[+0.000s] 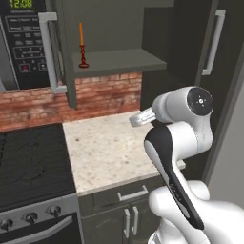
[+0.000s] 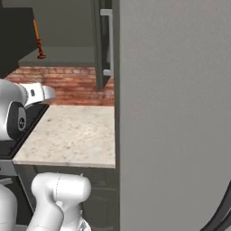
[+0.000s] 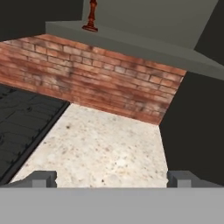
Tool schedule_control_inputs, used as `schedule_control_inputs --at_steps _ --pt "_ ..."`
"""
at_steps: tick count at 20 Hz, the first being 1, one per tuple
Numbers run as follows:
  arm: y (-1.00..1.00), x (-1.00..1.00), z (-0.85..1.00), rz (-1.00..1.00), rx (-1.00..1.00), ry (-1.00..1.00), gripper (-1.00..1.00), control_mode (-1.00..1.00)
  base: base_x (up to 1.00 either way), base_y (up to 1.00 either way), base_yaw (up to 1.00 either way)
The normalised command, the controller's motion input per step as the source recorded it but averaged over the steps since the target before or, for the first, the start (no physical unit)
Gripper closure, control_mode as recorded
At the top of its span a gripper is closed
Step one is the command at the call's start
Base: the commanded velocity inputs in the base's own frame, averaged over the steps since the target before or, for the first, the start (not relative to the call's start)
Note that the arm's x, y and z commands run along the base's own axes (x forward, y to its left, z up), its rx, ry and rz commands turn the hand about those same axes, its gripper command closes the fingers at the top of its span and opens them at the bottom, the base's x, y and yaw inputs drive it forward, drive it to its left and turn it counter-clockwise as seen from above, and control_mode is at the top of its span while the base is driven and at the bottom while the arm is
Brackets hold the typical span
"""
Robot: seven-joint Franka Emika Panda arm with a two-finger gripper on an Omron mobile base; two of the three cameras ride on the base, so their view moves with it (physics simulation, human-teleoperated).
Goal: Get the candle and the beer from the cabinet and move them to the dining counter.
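Observation:
The candle [image 1: 82, 45], a thin orange stick on a dark red holder, stands upright at the left end of the open cabinet's shelf [image 1: 121, 60]. The right base view also has the candle [image 2: 38, 41] on that shelf [image 2: 67, 56]. In the hand view only the candle's red holder [image 3: 91, 18] shows, at the top, on the shelf's edge [image 3: 131, 41]. My gripper [image 3: 113, 179] is open, fingertips [image 3: 43, 178] far apart, nothing between them. It hangs over the small counter, well below and short of the shelf. The beer and the dining counter are out of view.
A small beige speckled counter slab [image 1: 107, 152] lies under the cabinet, with a brick backsplash [image 1: 109, 93] behind it. The black stove [image 1: 31, 162] adjoins it on the left, the microwave [image 1: 21, 43] above. The open cabinet door [image 1: 61, 52] juts out left of the candle. A tall grey panel [image 2: 176, 113] walls off the right.

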Motion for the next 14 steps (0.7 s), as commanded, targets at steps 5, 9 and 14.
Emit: schedule_control_inputs --at_steps 5,9,14 --pt "0.00 0.00 0.00 0.00 0.00 0.00 -1.00 1.00 0.95 0.50 -0.22" --pt "0.00 0.00 0.00 0.00 0.00 0.00 -1.00 1.00 0.98 0.53 -0.20" --pt "0.00 0.00 0.00 0.00 0.00 0.00 -1.00 1.00 0.99 0.54 -0.14"
